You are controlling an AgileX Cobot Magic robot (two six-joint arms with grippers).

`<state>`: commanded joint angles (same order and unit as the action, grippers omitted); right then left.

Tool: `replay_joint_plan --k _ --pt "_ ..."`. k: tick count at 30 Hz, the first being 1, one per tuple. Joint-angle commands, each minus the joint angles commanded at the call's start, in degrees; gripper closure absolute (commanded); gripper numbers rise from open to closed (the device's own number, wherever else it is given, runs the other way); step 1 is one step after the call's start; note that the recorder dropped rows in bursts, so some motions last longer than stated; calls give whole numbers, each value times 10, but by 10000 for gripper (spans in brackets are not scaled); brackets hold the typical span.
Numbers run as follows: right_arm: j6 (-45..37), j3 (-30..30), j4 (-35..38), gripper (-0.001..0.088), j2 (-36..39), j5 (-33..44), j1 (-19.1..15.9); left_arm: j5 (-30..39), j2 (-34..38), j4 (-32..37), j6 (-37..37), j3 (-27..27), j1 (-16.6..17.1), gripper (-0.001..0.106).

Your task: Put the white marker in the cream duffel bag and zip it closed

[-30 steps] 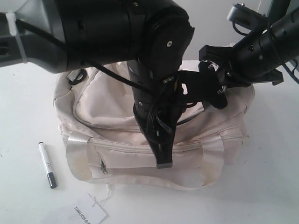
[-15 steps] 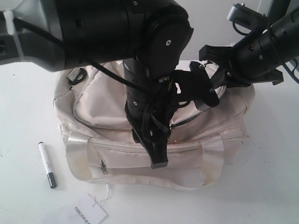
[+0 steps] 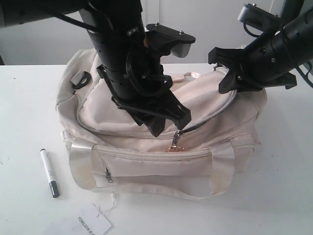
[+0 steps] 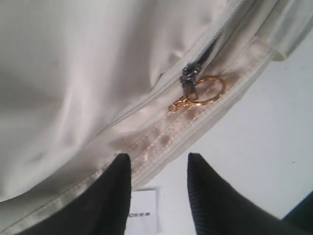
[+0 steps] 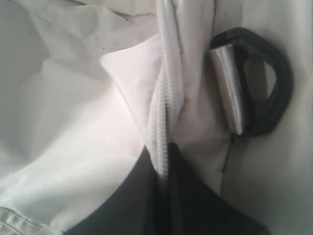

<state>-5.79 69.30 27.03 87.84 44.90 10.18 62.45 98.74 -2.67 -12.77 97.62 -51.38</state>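
The cream duffel bag [image 3: 122,110] lies in the middle of the table. Its top zipper gapes from the slider with a gold ring [image 3: 173,142] round to the right end. My left gripper [image 3: 170,123] hovers just above that slider, open and empty; in the left wrist view the slider [image 4: 189,76] and gold ring [image 4: 208,90] lie beyond the spread left gripper [image 4: 159,164]. My right gripper [image 3: 230,83] is shut on the bag's zipper edge [image 5: 165,122] at the right end, beside a black strap ring [image 5: 266,93]. The white marker [image 3: 49,173] lies on the table left of the bag.
A white paper tag [image 3: 90,225] with print lies on the table in front of the bag, also seen between the fingers as the paper tag [image 4: 142,210]. Another black strap ring [image 3: 80,78] sits at the bag's left end. The front pocket zipper [image 3: 108,175] is shut.
The left arm has turned, uncovering the bag's top and the gold-ringed slider. The right gripper has kept its hold at the bag's right end.
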Motion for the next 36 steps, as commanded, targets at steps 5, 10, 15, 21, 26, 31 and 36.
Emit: replay_joint_plan --k 5,10,15,21,26,31,36 --pt "0 0 0 868 0 1 0 -31 0 -18 -30 -18 -1 618" --pt "0 0 0 868 0 2 0 -93 0 -20 -88 -65 -1 618" --pt "0 0 0 868 0 2 0 -152 0 -22 -138 -98 -1 618" --pt "0 0 0 868 0 2 0 -200 0 -24 -189 -116 -1 546" --pt "0 0 0 868 0 2 0 -204 8 -24 -202 -120 -1 460" --pt "0 0 0 868 0 2 0 -209 28 -33 -208 -120 -1 451" --pt "0 0 0 868 0 2 0 -205 47 -45 -201 -120 -2 451"
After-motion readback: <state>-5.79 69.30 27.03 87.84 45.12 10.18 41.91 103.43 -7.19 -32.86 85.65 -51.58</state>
